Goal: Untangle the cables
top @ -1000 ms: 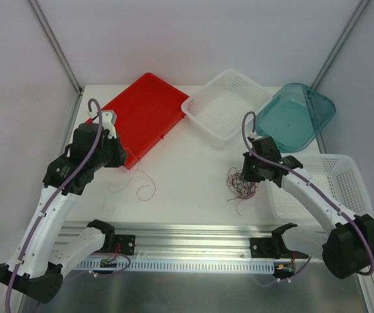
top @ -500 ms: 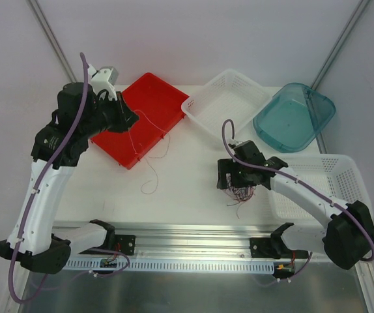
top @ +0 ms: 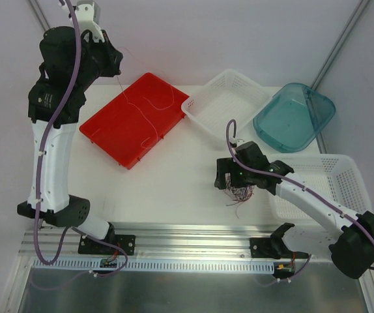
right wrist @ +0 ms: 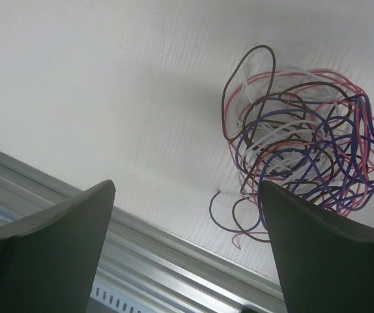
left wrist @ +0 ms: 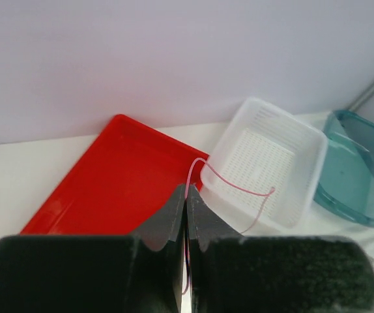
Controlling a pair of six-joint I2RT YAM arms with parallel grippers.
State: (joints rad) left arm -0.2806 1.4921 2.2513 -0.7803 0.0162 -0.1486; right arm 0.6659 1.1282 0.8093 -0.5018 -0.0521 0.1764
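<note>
I see the white desk carrying every item. The left arm stands raised high above the far left corner, and the right arm reaches low across the near right area. A large white basket sits at the right edge, partly under the right arm. A red tray lies flat at the far left, set at an angle to the desk edges. A smaller white basket sits just right of the tray, and a teal bin sits at the far right, near that basket. An aluminium rail runs along the near edge. The cable bundle rests on the desk between the rail and the right arm's wrist, just left of the large basket; it is a tight knot of purple, pink, brown and white loops. The right jaws hang over it, spread wide, with nothing between them; in the right wrist view the bundle lies beside the right finger, clear of the gap. The left jaws are fully closed and pinch a single cable, pink in the left wrist view. That cable hangs from the jaws in loose curves above the red tray. I cannot tell whether its lower end touches the tray. It is well apart from the bundle.
</note>
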